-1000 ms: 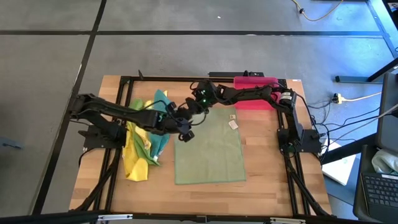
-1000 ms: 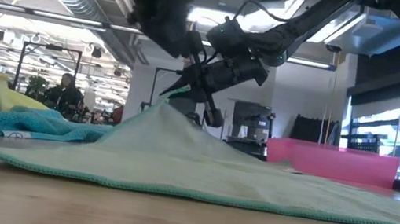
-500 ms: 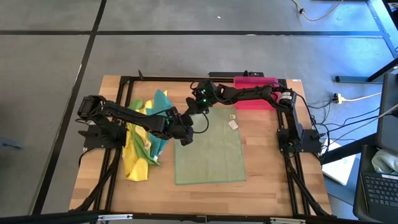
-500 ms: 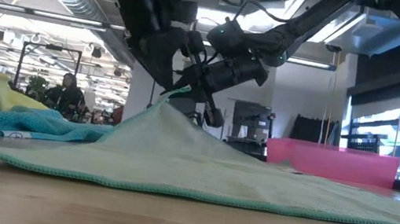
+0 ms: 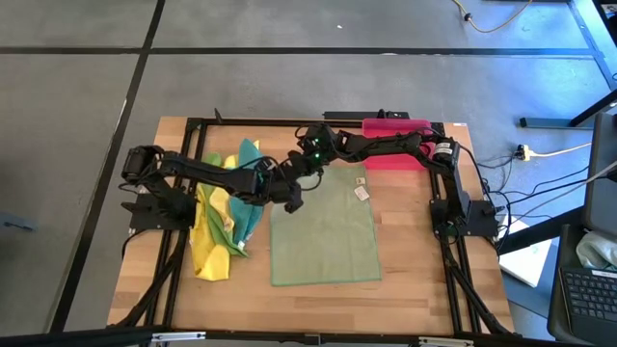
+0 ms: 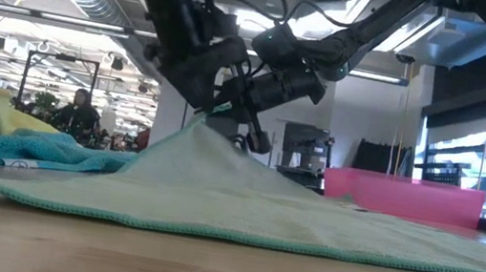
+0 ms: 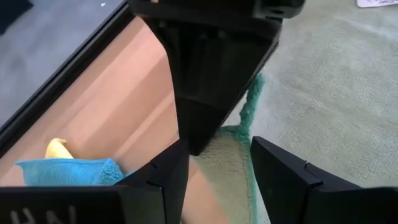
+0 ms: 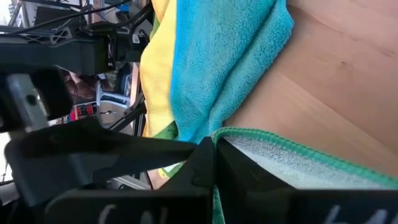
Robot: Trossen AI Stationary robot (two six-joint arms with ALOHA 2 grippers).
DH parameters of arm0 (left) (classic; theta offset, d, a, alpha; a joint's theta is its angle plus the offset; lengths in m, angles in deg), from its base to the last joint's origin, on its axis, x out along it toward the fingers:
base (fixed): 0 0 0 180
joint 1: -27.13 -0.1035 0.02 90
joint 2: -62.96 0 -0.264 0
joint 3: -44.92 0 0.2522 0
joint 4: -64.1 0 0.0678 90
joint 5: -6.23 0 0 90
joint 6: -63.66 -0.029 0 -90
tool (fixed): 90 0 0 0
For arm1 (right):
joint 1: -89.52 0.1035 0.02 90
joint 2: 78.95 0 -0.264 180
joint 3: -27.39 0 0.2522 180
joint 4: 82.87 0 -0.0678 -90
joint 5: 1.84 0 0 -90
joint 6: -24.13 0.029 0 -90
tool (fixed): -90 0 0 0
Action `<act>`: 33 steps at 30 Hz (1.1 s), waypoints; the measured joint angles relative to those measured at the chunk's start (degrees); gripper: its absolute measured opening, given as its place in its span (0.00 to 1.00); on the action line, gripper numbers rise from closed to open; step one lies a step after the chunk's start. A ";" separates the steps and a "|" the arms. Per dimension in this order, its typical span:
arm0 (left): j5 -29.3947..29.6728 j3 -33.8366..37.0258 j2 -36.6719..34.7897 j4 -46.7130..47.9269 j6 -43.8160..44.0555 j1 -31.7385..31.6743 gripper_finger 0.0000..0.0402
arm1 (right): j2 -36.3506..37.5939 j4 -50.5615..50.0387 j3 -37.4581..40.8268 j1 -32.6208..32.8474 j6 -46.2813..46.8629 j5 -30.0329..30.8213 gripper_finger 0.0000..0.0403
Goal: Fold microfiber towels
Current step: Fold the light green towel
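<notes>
While far-left corner of pale olive towel [image 5: 325, 226] is pinched, lifted by right pincer [image 5: 307, 170], left pincer [image 5: 291, 196], fingers parted, is placed beside; first fold judged underway, corner handover likely needed.

Two black cabled arms [image 5: 386, 145]

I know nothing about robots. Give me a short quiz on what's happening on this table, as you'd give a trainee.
1. True or false: the right gripper is shut on a corner of the pale green towel.
2. Which thing lies beyond the towel's far right corner? A) pink tray B) metal bowl C) blue bucket
3. Fill in: the left gripper, open, is at the towel's raised ____.

Key:
1. True; that corner is lifted off the table.
2. A.
3. Corner; the pile of yellow, green and teal towels lies beside it.
</notes>
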 joint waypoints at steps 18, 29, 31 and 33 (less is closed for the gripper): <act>-3.79 -0.02 0.55 -0.38 0.86 -0.52 0.41 | -0.02 -0.22 0.07 -0.26 1.42 0.15 0.05; -3.58 -0.02 0.52 -0.61 0.48 -0.68 0.41 | -0.05 -0.67 0.07 -0.27 10.69 0.15 0.02; -3.22 -0.02 0.52 -0.04 0.67 -0.46 0.41 | -0.05 -0.75 0.07 -0.37 12.79 0.00 0.03; -2.71 -0.07 0.52 0.51 0.69 -0.21 0.41 | -0.05 -0.68 0.04 -0.40 14.79 -0.18 0.03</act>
